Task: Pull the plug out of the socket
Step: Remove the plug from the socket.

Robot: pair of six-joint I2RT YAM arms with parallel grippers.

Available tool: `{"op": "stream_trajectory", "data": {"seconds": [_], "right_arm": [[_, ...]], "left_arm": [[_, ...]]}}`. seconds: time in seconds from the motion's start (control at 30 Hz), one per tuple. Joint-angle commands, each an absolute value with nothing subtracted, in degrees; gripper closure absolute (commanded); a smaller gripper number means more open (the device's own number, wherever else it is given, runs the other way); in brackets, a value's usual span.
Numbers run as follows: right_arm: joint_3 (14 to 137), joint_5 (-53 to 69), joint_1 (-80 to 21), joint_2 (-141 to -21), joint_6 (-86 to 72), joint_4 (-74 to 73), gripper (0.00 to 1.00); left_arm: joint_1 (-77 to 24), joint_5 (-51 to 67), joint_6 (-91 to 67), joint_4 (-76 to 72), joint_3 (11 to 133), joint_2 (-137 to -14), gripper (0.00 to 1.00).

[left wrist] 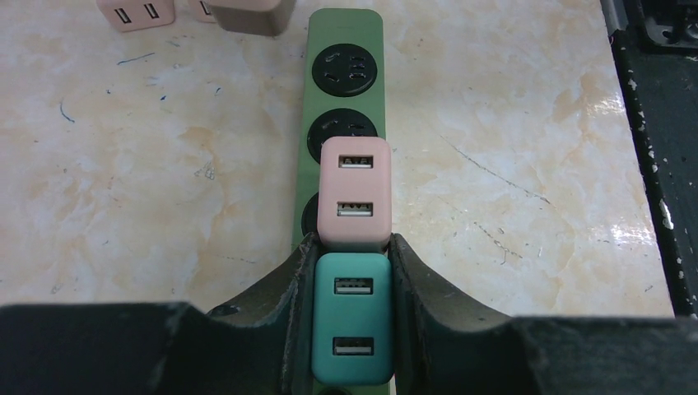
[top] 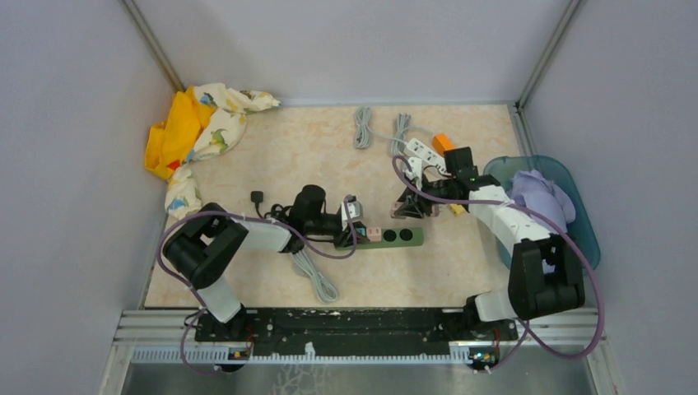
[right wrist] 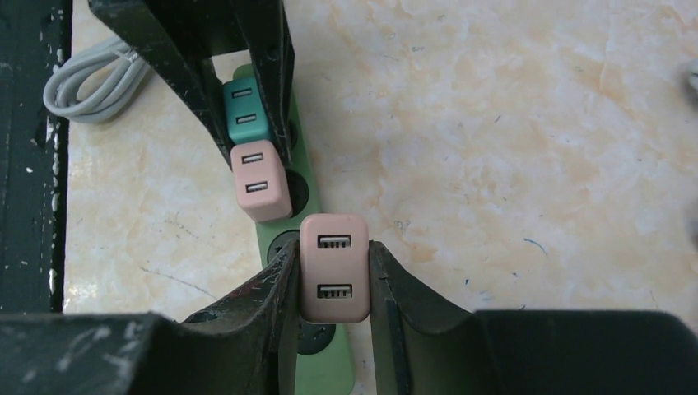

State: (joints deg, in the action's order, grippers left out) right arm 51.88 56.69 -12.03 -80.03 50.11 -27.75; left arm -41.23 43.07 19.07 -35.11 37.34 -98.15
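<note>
Teal square plug [left wrist: 352, 317] sits clamped in the left gripper [left wrist: 354, 248], probably anchoring the green power strip [left wrist: 346, 29]. Right gripper [right wrist: 332, 253] pinches a pink square plug [right wrist: 333, 267], seemingly clear of it.

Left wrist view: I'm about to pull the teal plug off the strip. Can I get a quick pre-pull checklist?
1. Left gripper shut on the teal plug, one jaw on each side: ok.
2. Grip clear of the neighbouring pink plug: not ok, the jaws reach its near corners.
3. Green power strip held down: not ok, nothing pins it.
4. Right gripper out of the way: ok, it holds a second pink plug that is out of the sockets.
5. Teal plug's seating in its socket: cannot tell, its base is hidden.
</note>
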Motion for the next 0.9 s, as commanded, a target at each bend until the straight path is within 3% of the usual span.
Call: {"op": "stream_trajectory", "data": {"seconds": [0.0,0.33,0.87], "right_arm": [[52.2,58.4,-9.8,-77.2,39.9,-18.4,1.00],[47.8,53.0,-5.9,-73.8,25.9,-4.4,1.00],[43.9,45.3,-4.5,-72.4,19.5,4.9,1.00]], "left_arm": [[-41.5,41.8,18.0,-36.5,34.8,-97.7,0.99],[-41.5,40.3,16.7,-40.0,32.3,-96.2,0.99],[-41.5,40.4,16.7,-40.6,31.8,-95.9,0.99]]}}
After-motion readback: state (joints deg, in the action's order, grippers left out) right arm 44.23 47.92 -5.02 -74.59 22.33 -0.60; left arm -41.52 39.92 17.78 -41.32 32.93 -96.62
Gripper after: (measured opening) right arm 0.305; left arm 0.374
